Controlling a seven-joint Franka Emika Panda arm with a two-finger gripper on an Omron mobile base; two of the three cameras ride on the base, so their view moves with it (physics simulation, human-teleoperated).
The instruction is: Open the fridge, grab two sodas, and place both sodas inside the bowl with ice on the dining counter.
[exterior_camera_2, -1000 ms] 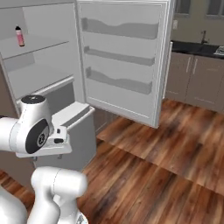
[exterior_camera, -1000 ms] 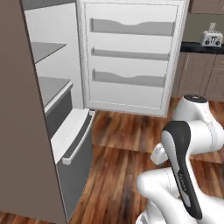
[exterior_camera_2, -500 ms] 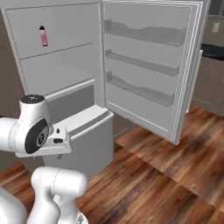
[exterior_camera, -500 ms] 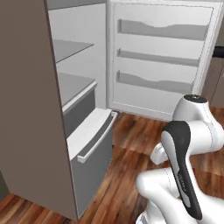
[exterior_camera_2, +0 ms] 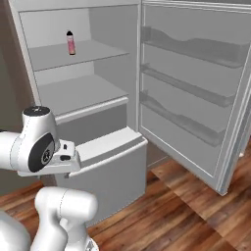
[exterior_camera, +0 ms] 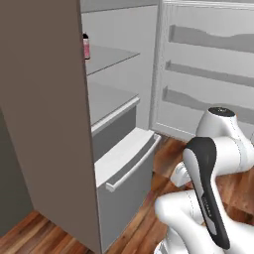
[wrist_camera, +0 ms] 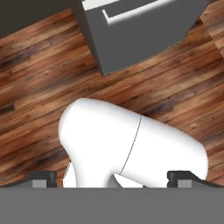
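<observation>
Wood floor under your claw, which points straight down with its tips wide apart, gripping nothing. Beyond it, the fridge stands open, lower drawer shut. Your pink soda sits upright near the top shelf's middle (black cap on).

Dark brown wood plank floor, glossy, even flat light

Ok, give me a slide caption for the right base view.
Fridge door swung open, a pink soda alone on the upper shelf, drawer below, arm folded low.
</observation>
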